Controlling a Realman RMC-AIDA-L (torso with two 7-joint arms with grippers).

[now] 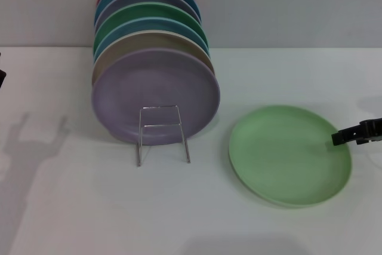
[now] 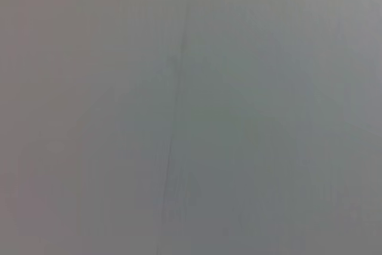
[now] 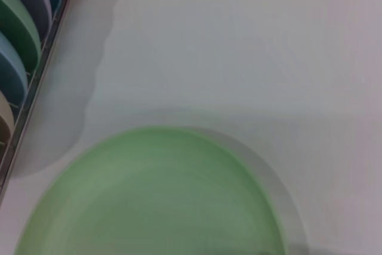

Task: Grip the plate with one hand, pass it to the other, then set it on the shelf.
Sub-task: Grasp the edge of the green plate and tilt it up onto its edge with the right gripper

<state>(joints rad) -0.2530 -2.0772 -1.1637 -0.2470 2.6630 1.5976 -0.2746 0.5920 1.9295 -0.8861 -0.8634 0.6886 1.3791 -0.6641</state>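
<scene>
A mint-green plate (image 1: 290, 154) lies flat on a white table (image 1: 71, 207), right of a wire rack (image 1: 161, 132) holding a row of upright coloured plates (image 1: 152, 58). The right gripper (image 1: 349, 134) reaches in from the right edge, its dark tip over the plate's right rim; whether its fingers are spread or closed cannot be told. The left gripper barely shows at the left edge.

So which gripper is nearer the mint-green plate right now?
Right. The right gripper is at the plate's right rim; the left gripper barely shows at the table's far left edge.
</scene>
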